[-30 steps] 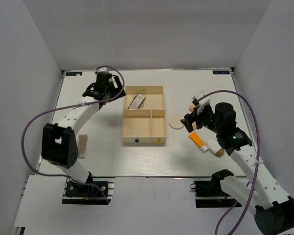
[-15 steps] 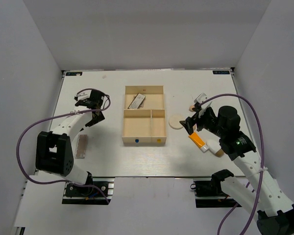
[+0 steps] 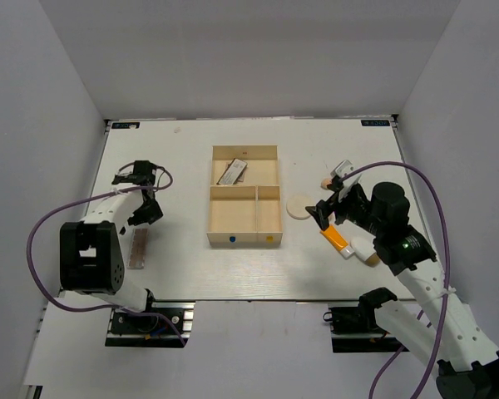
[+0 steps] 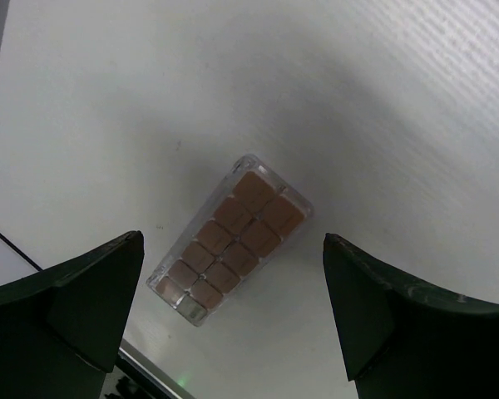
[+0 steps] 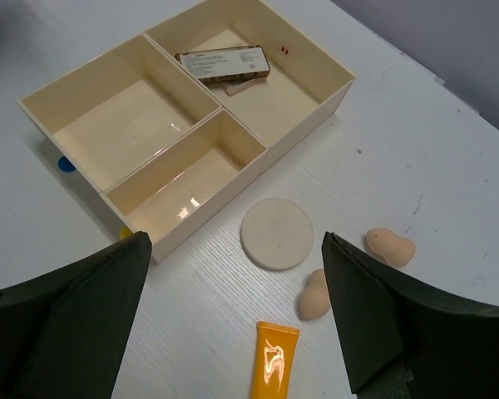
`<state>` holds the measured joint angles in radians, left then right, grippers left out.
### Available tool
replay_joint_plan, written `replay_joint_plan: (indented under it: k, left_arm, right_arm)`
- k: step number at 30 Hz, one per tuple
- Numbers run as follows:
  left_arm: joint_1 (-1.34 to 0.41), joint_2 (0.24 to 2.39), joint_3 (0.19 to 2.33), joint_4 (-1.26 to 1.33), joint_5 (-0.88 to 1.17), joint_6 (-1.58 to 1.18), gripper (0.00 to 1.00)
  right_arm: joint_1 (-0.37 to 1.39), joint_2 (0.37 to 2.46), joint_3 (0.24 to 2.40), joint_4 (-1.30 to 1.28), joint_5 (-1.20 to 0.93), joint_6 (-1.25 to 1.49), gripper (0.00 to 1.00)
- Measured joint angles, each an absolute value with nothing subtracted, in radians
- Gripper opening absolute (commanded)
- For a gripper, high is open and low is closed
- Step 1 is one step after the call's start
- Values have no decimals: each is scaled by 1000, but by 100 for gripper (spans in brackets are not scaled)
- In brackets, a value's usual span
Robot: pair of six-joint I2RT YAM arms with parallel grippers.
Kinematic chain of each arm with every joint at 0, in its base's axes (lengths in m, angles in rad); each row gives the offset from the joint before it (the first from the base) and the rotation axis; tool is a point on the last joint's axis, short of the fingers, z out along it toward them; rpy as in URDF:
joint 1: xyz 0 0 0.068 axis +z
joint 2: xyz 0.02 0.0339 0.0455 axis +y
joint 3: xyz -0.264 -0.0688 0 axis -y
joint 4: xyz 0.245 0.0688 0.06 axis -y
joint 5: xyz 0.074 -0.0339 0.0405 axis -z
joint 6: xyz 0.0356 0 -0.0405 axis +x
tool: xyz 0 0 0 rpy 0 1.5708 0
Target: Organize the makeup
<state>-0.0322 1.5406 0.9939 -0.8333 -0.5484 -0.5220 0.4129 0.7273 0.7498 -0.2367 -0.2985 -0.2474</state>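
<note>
One grey-brown palette (image 3: 139,248) lies on the table at the left and shows between my open left fingers in the left wrist view (image 4: 230,238). My left gripper (image 3: 147,209) (image 4: 233,332) hovers above it, empty. The second palette (image 3: 232,173) (image 5: 224,64) lies in the far compartment of the wooden tray (image 3: 209,212). My right gripper (image 3: 326,208) (image 5: 233,332) is open and empty above the cream round pad (image 5: 277,233), two peach sponges (image 5: 389,246) (image 5: 314,295) and the orange tube (image 5: 273,364). The white brown-capped bottle (image 3: 364,250) lies beside the tube.
The tray's two near compartments (image 5: 133,125) (image 5: 191,170) hold nothing. White walls close the table at the left, back and right. The left arm's purple cable loops over the table's left edge (image 3: 41,224).
My left gripper has swung from the tray's far left corner leftward and toward me, to above the palette on the table. My right gripper has shifted only slightly.
</note>
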Motion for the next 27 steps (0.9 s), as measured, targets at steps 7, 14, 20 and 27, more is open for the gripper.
replay_joint_plan:
  k: [7, 14, 20, 27]
  left_arm:
    - [3, 1527, 989, -868, -466, -389, 98]
    - [25, 1537, 988, -871, -390, -291, 98]
    - [32, 1584, 983, -856, -346, -236, 98]
    - [51, 1637, 960, -832, -318, -217, 98]
  right_arm:
    - [415, 685, 750, -236, -299, -246, 89]
    - [425, 673, 750, -237, -302, -246, 89]
    - [427, 669, 750, -237, -302, -246, 89]
    - [428, 663, 750, -237, -301, -246, 89]
